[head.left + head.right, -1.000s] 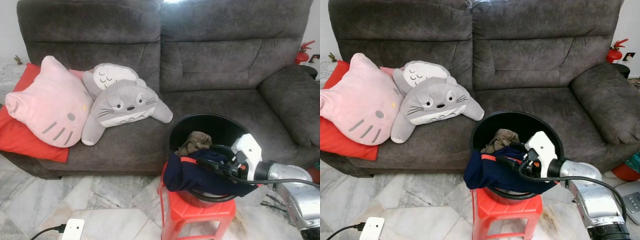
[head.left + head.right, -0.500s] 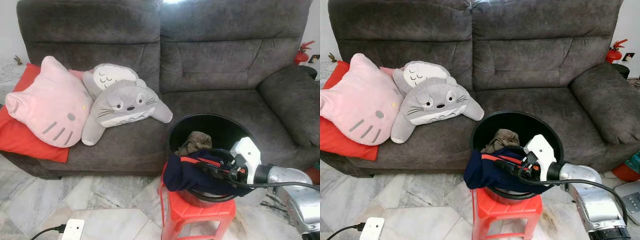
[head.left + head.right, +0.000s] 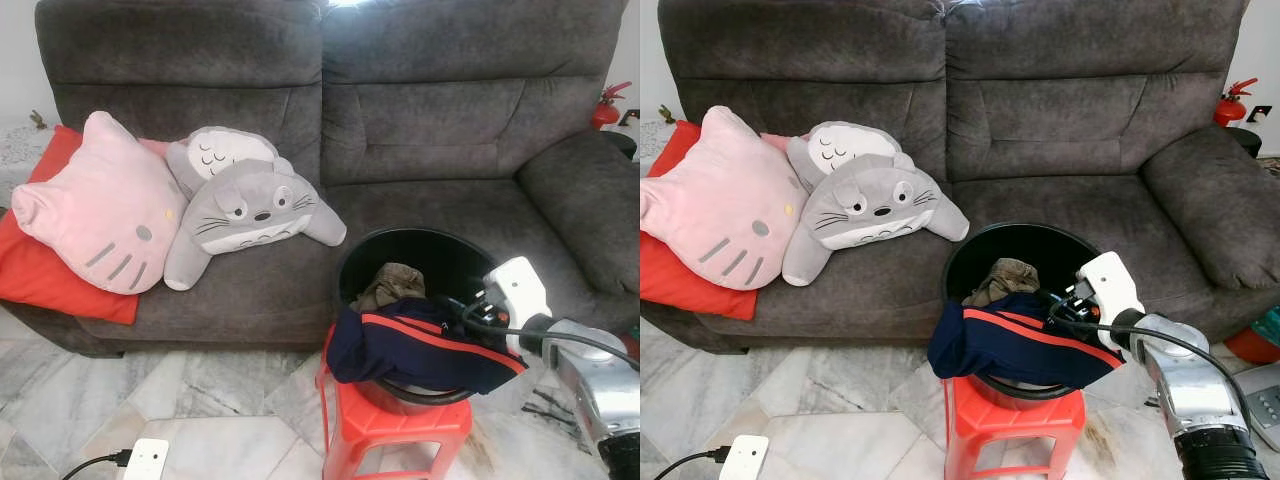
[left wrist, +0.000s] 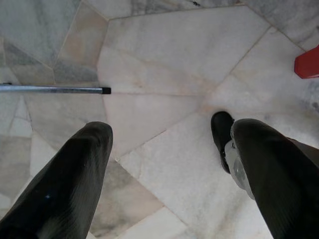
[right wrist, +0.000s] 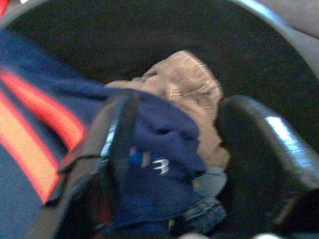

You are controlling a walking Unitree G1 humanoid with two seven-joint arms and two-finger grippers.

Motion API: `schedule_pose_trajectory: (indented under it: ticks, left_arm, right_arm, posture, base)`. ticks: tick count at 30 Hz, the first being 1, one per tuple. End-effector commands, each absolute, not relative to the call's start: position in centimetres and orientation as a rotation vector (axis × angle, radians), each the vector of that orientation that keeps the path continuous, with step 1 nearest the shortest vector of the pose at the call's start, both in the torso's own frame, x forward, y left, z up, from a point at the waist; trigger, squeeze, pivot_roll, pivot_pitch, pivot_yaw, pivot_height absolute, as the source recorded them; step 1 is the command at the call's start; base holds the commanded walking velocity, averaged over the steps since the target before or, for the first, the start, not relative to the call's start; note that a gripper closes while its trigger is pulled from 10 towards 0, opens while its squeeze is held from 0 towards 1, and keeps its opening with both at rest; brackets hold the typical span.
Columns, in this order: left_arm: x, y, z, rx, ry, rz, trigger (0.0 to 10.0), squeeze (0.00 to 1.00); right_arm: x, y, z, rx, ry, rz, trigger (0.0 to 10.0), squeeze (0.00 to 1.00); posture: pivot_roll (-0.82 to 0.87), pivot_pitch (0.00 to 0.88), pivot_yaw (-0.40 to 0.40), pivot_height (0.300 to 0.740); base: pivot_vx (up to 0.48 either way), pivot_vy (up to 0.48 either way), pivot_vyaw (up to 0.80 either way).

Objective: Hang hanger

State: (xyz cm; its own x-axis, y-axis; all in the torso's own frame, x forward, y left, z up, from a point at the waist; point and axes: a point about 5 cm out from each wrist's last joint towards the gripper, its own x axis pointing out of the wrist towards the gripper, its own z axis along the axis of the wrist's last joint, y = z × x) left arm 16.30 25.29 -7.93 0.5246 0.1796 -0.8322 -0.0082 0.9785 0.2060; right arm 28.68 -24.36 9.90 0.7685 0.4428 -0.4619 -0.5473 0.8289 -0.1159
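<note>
Two eye views give me the right gripper [image 3: 1065, 305] over a black bucket [image 3: 372, 255] on a red stool [image 3: 385, 425]; a navy garment [image 3: 400, 345] drapes its rim. No hanger is visible.

Right wrist: jaws spread wide, empty, over soft, limp cloth. I'd pinch a thick fold.

Left wrist: left gripper [image 4: 167, 164] open above floor [image 4: 164, 64].

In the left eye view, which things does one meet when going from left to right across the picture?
Red cushion → pink cat pillow → grey plush toy → navy garment on the black bucket → right pincer.
</note>
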Motion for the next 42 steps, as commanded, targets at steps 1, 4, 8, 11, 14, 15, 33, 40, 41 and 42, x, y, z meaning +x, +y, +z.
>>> schedule_pose_trajectory:
  ticks: [1, 4, 8, 11, 14, 15, 33, 40, 41, 42]
  left_arm:
    - [15.8, 25.5, -8.1, 0.194, 1.034, 0.113, 10.0, 0.00]
    - [15.8, 25.5, -8.1, 0.194, 1.035, 0.113, 10.0, 0.00]
    - [15.8, 25.5, -8.1, 0.195, 1.037, 0.109, 10.0, 0.00]
    - [15.8, 25.5, -8.1, 0.193, 1.037, 0.108, 10.0, 0.00]
    - [15.8, 25.5, -8.1, 0.193, 1.036, 0.108, 10.0, 0.00]
    - [15.8, 25.5, -8.1, 0.193, 1.036, 0.109, 10.0, 0.00]
    - [16.0, 25.5, -8.0, 0.199, 1.028, 0.113, 10.0, 0.00]
    - [16.0, 25.5, -8.0, 0.193, 1.026, 0.120, 10.0, 0.00]
    - [15.9, 25.5, -8.0, 0.187, 1.024, 0.123, 10.0, 0.00]
    - [15.9, 25.5, -8.0, 0.187, 1.024, 0.124, 10.0, 0.00]
  right_arm:
    - [27.9, -22.9, 9.6, -0.236, 0.443, 0.666, 10.0, 0.00]
    - [27.3, -22.0, 10.0, -0.221, 0.419, 0.741, 10.0, 0.00]
    - [26.4, -20.7, 10.8, -0.198, 0.373, 0.847, 10.0, 0.00]
    - [26.0, -20.2, 11.4, -0.193, 0.353, 0.887, 10.0, 0.00]
    - [25.8, -19.9, 11.7, -0.183, 0.341, 0.909, 10.0, 0.00]
    - [25.5, -19.4, 12.0, -0.173, 0.327, 0.940, 10.0, 0.00]
    - [29.3, -19.5, 13.8, -0.160, 0.204, 0.734, 10.0, 0.00]
    - [30.8, -20.2, 13.9, -0.125, 0.169, 0.592, 10.0, 0.00]
    - [30.9, -20.0, 14.2, -0.115, 0.137, 0.564, 10.0, 0.00]
    - [30.9, -19.9, 14.3, -0.109, 0.123, 0.550, 10.0, 0.00]
  posture:
    - [-0.20, 0.037, 0.039, 0.740]
    - [-0.20, 0.040, 0.040, 0.740]
    - [-0.20, 0.040, 0.040, 0.740]
    - [-0.20, 0.040, 0.039, 0.740]
    - [-0.20, 0.040, 0.039, 0.740]
    - [-0.20, 0.040, 0.039, 0.740]
    - [-0.20, 0.034, 0.045, 0.740]
    - [-0.20, 0.031, 0.039, 0.740]
    - [-0.20, 0.031, 0.039, 0.740]
    - [-0.20, 0.031, 0.039, 0.740]
  base:
    - [0.000, 0.000, 0.00]
    - [0.000, 0.000, 0.00]
    - [0.000, 0.000, 0.00]
    - [0.000, 0.000, 0.00]
    - [0.000, 0.000, 0.00]
    - [0.000, 0.000, 0.00]
    - [0.000, 0.000, 0.00]
    - [0.000, 0.000, 0.00]
    - [0.000, 0.000, 0.00]
    - [0.000, 0.000, 0.00]
